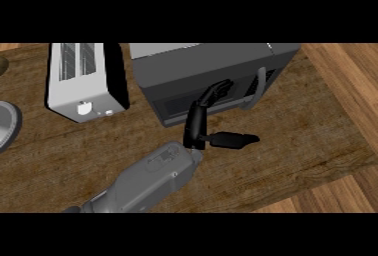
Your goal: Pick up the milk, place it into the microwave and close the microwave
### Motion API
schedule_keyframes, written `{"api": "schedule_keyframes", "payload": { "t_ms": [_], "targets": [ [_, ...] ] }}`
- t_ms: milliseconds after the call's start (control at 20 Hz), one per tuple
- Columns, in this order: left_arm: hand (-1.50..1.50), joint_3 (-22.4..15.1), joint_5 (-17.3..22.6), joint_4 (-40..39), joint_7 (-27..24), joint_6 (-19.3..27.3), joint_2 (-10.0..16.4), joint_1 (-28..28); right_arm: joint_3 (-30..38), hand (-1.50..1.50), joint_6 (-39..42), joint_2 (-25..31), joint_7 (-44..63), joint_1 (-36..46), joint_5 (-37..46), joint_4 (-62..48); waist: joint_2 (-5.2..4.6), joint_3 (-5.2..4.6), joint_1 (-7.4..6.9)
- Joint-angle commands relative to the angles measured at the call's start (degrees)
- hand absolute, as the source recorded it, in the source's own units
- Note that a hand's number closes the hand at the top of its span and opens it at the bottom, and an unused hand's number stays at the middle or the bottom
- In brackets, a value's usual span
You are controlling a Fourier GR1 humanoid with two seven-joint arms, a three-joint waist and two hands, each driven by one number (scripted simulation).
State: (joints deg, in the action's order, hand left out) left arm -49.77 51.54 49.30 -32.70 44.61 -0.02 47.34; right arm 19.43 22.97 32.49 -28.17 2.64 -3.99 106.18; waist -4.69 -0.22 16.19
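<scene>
head view showed the left hand point(201, 120), fingers straight and holding nothing, flat against the front of the microwave point(193, 70), whose door looked shut; milk wasn't visible, probably inside, so only pulling the hand back seemed left.

I'm seeing the dark grey box-shaped microwave point(177, 75) being cut off at the view's top, with its front hiding the inside. The white slotted toaster point(81, 85) is being cropped there too. A grey round rim point(6, 125) is poking in at the left edge; I'm not telling plate from bowl.
</scene>
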Motion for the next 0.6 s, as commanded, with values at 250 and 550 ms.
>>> {"api": "schedule_keyframes", "payload": {
  "t_ms": [250,550],
  "targets": [
    [-1.50,2.79,3.94,-4.16,-1.76,0.62,0.02,4.38,-0.05,1.50,-0.17,1.45,0.57,3.26,0.71,-1.78,-0.95,0.00,0.27],
    [-1.50,2.37,5.45,-3.83,-2.70,0.20,0.02,5.41,-4.48,-1.50,4.27,-6.75,3.11,2.55,-12.02,-7.48,-1.31,0.36,-0.34]
  ]
}}
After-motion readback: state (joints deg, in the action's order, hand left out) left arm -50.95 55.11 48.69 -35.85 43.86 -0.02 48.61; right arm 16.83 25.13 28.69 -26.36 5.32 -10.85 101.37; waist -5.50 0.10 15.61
